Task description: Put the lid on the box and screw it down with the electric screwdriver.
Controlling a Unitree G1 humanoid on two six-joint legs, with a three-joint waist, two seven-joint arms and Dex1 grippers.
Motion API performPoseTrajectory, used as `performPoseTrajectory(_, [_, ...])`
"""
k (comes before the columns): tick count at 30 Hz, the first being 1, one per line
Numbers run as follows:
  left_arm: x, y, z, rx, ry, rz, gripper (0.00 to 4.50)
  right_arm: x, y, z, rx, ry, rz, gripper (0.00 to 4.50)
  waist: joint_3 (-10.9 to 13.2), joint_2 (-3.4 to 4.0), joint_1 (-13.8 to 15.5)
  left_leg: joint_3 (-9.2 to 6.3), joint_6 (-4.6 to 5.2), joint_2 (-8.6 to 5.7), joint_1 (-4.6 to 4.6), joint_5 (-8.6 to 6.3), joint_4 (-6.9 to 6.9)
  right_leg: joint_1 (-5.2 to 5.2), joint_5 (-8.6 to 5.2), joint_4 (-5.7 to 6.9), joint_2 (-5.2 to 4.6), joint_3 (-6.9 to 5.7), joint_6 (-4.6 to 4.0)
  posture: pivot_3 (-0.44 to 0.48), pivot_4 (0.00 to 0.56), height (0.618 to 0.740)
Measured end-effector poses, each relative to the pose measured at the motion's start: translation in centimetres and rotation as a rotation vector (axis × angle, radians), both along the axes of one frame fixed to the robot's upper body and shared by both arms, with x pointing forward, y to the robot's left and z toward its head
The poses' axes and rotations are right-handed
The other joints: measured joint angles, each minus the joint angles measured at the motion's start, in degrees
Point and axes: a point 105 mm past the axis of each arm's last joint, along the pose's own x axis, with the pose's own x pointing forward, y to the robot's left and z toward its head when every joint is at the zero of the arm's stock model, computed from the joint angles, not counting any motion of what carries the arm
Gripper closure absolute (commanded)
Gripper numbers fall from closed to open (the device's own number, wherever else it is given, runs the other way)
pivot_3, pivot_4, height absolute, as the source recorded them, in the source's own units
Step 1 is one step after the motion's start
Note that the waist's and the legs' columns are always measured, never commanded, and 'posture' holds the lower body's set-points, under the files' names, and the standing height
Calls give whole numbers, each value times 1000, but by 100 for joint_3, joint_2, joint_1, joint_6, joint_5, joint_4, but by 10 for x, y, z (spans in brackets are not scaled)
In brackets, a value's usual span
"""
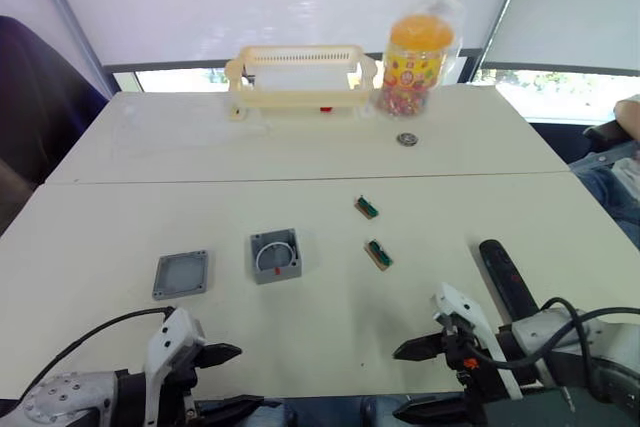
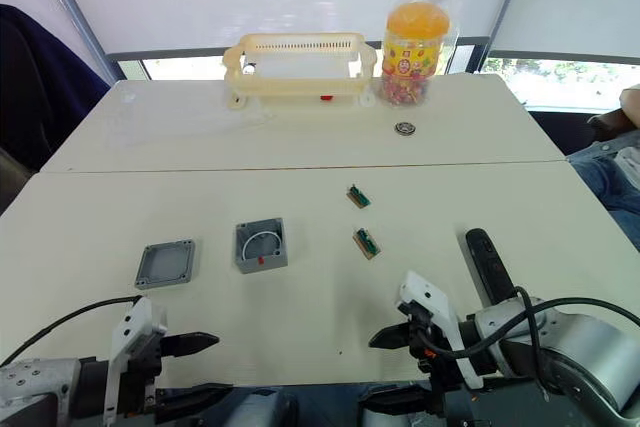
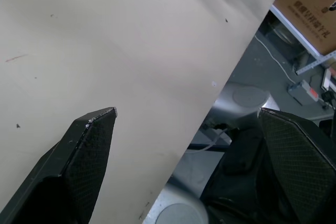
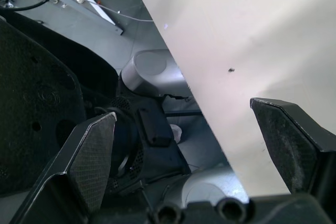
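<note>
I see both pincers spread wide and empty at the table's near edge: lid [image 1: 181,274] and box [image 1: 276,255] ahead of left gripper [image 1: 228,379], electric screwdriver [image 1: 508,278] just outboard of right gripper [image 1: 412,380].

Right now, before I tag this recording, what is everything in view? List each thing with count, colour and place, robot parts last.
lid: 1, grey, flat on the near table, to the robot's left of the box.
box: 1, grey, open with a white ring inside, near table centre.
electric screwdriver: 1, black, lying on the near table by the right arm.
small blocks: 2, green and brown, right of the box.
rack: 1, cream, far table.
jar: 1, orange-lidded, in a clear bag, right of the rack.
round disc: 1, dark, in front of the jar.
tables: 2, cream, butted together.
cardboard carton: 1, brown, on the floor.
left gripper: open, at the table's near edge.
right gripper: open, at the near edge.
</note>
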Motion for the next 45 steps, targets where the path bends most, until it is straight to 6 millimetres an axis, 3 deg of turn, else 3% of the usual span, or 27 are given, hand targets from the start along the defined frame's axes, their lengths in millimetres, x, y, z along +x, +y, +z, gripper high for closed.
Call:
performPoseTrajectory(13, [-1, 1, -1, 1, 6, 9, 68, 7, 4, 0, 1, -19, 4, 0, 0, 0, 0, 1, 0, 0, 1, 0, 0, 0, 0, 0, 0, 1, 0, 0, 150, 740])
performPoseTrajectory(19, [6, 2, 2, 0, -28, 34, 68, 17, 11, 12, 25, -69, 15, 0, 0, 0, -2, 0, 0, 2, 2, 0, 0, 0, 1, 0, 3, 2, -1, 0, 150, 740])
performPoseTrajectory(25, [20, 29, 5, 121, -63, 72, 68, 35, 15, 28, 41, -96, -24, 0, 1, 1, -4, 0, 0, 3, 0, 0, 0, -5, 1, 2, 6, 2, -2, 0, 150, 740])
performPoseTrajectory(29, [38, 53, 20, 318, -99, -5, 68, 46, 19, 59, 65, -122, -20, 0, 2, -1, 7, -1, 0, 3, -3, 1, 1, -9, 4, 4, 7, 1, -7, 0, 150, 740])
performPoseTrajectory(32, [68, 61, 59, 440, -193, -98, 68, 54, 26, 79, 68, -191, -15, 0, 3, -4, 3, -2, 0, 4, -17, 1, 1, -18, 6, 1, 14, -8, -9, 0, 150, 740])
performPoseTrajectory(34, [81, 56, 80, 453, -273, -136, 68, 56, 29, 81, 57, -219, -21, 0, 1, 4, -19, 4, 2, 2, -16, -1, -9, -24, 8, -2, 10, 4, -3, 0, 150, 740])
performPoseTrajectory(38, [111, 19, 109, 473, -420, -281, 68, 61, 38, 54, -69, -304, -32, 0, 4, -5, -15, 10, -1, -8, -42, 0, -8, -51, 30, 6, 12, 3, 36, 0, 150, 740])
performPoseTrajectory(40, [117, 7, 108, 492, -420, -337, 68, 64, 39, 45, -97, -325, -55, 0, 3, -2, -38, 21, 0, -9, -41, 0, -9, -59, 32, 8, 11, 23, 38, 0, 150, 740])
performPoseTrajectory(45, [121, -20, 81, 523, -332, -469, 68, 74, 46, 32, -104, -382, -130, 0, 7, -8, -149, 22, 2, -7, -40, 1, -5, -60, 32, 16, 19, 29, 38, 0, 150, 740])
